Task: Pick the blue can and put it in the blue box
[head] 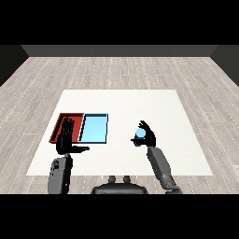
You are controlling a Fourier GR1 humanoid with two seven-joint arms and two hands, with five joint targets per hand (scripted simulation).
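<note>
2 trays (70, 115) on white table (154, 107)

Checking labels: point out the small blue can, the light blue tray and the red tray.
Small blue can (138, 137): head view, its visible side within the right hand.
Flat light blue tray (94, 128): head view, bare floor.
Flat red tray (77, 120): head view, bare floor.

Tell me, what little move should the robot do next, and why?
Probably carry the blue can toward the robot's left, over to the blue tray. The right hand is curled round the can, which sits well to the right of the tray, with bare table between them. The left hand is open by the red tray.
</note>
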